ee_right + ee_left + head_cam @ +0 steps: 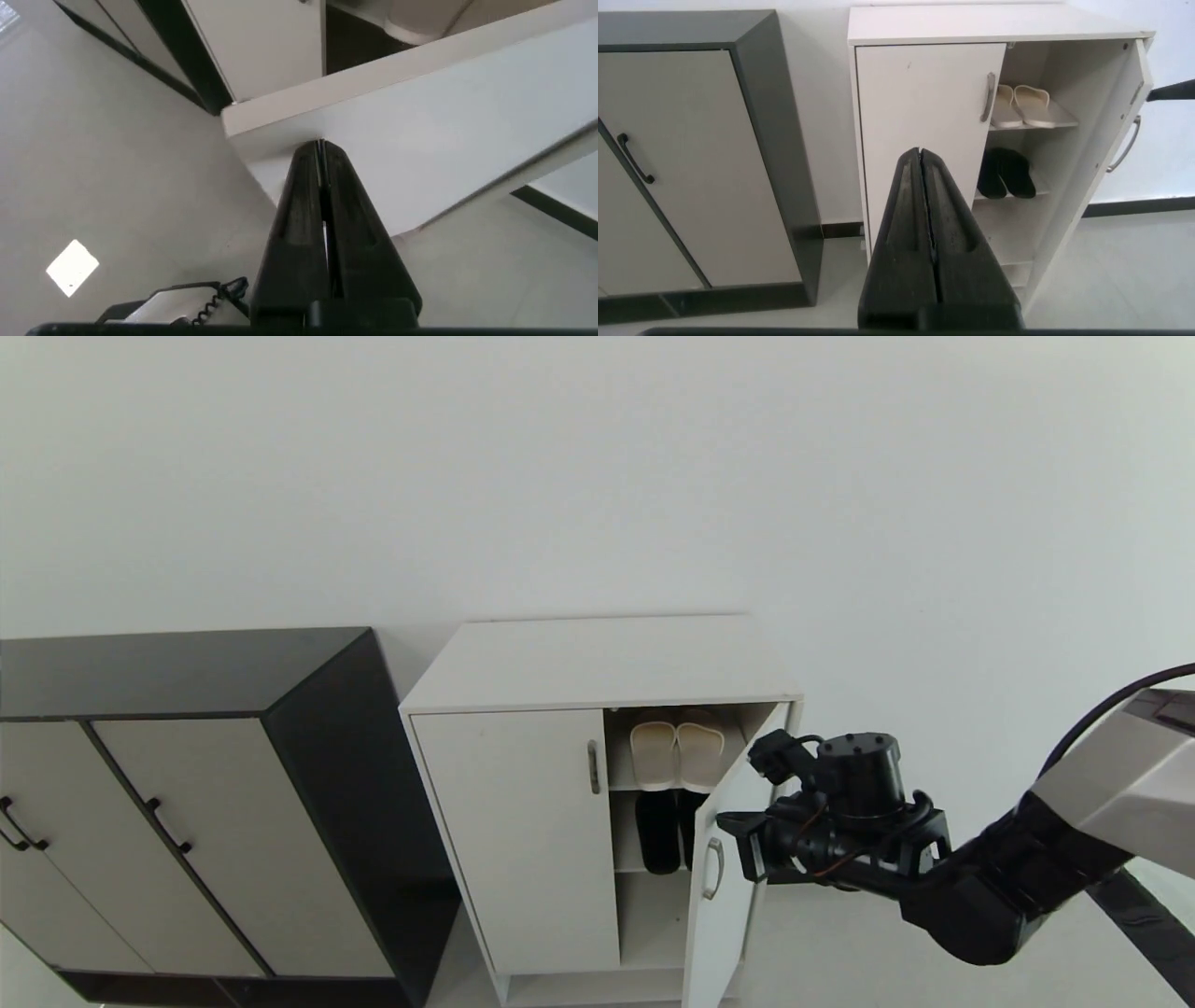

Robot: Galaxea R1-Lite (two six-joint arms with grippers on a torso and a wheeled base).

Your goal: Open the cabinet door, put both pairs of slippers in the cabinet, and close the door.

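Observation:
The white cabinet (597, 663) stands against the wall with its left door (523, 840) shut and its right door (724, 915) swung partly open. A beige pair of slippers (677, 754) lies on the top shelf, and a black pair (658, 831) on the shelf below. My right gripper (752, 849) is shut and empty, its tip (321, 145) against the open door's outer face (448, 121) near the handle (713, 868). My left gripper (920, 154) is shut and empty, held well back from the cabinet and facing its shut left door (915, 93).
A black cabinet with grey doors (187, 784) stands just left of the white one, a narrow gap between them. Behind both is a plain white wall. Pale open floor (112, 159) lies in front and to the right.

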